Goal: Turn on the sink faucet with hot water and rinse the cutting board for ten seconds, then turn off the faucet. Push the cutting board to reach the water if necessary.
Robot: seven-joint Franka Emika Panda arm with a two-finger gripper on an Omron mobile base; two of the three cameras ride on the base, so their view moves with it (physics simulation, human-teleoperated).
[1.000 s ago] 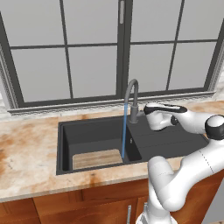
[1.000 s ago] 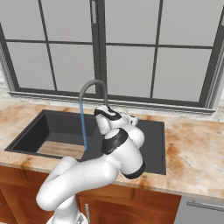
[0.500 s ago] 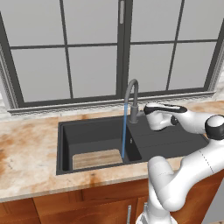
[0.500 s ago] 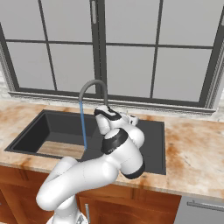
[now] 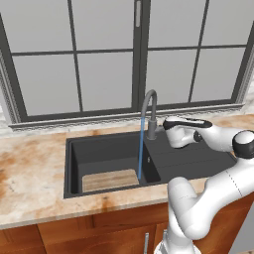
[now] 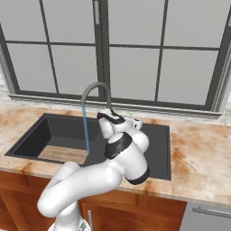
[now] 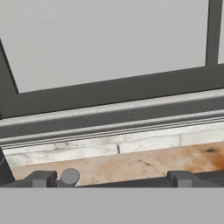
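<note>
The grey gooseneck sink faucet (image 5: pixel 149 111) stands behind the dark sink (image 5: pixel 99 149). A thin blue stream of water (image 5: pixel 141 149) falls from its spout into the basin. The tan cutting board (image 5: pixel 109 180) lies flat at the basin's front, and the stream comes down at its right end. In the right base view the water (image 6: pixel 85 131) meets the board (image 6: pixel 63 154) the same way. My gripper (image 5: pixel 167 129) is level with the faucet's base, just to its right. In the hand view the gripper (image 7: pixel 111 178) is open, with the small grey lever end (image 7: pixel 69 176) beside its left finger.
A ribbed drainboard (image 5: pixel 191 156) lies right of the basin under my arm. Marbled counter (image 5: pixel 30 168) runs on both sides. A window sill and a dark-framed window (image 5: pixel 139 54) stand close behind the faucet.
</note>
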